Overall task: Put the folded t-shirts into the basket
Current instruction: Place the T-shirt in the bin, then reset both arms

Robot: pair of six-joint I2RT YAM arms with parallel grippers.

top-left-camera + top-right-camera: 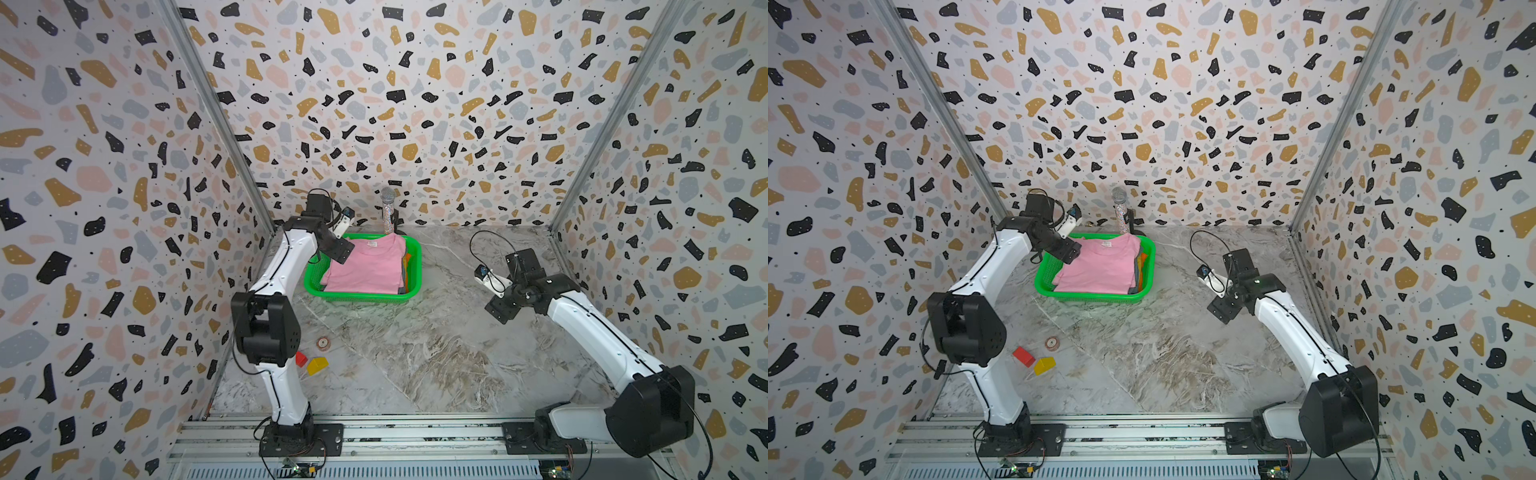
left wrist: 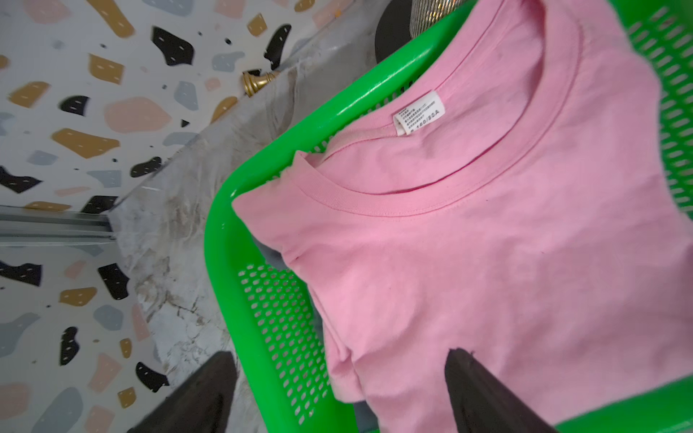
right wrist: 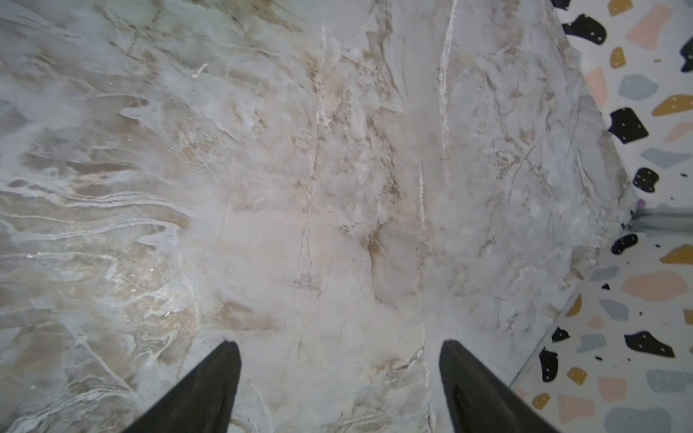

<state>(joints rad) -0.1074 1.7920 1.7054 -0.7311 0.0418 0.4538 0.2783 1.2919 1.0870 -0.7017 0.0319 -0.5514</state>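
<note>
I see the pink t-shirt point(image 1: 365, 266) lying folded on top inside the green basket point(image 1: 361, 297), which stands on the marble table point(image 1: 415, 353) near the back wall, just beside the microphone point(image 1: 388, 208). The edge of an orange t-shirt point(image 1: 408, 258) shows under it at one side. My left gripper point(image 2: 339, 354) hangs above a corner of the basket, jaws spread wide, holding nothing. My right gripper point(image 3: 339, 343) is well apart from the basket, over bare marble, also spread and empty.
</note>
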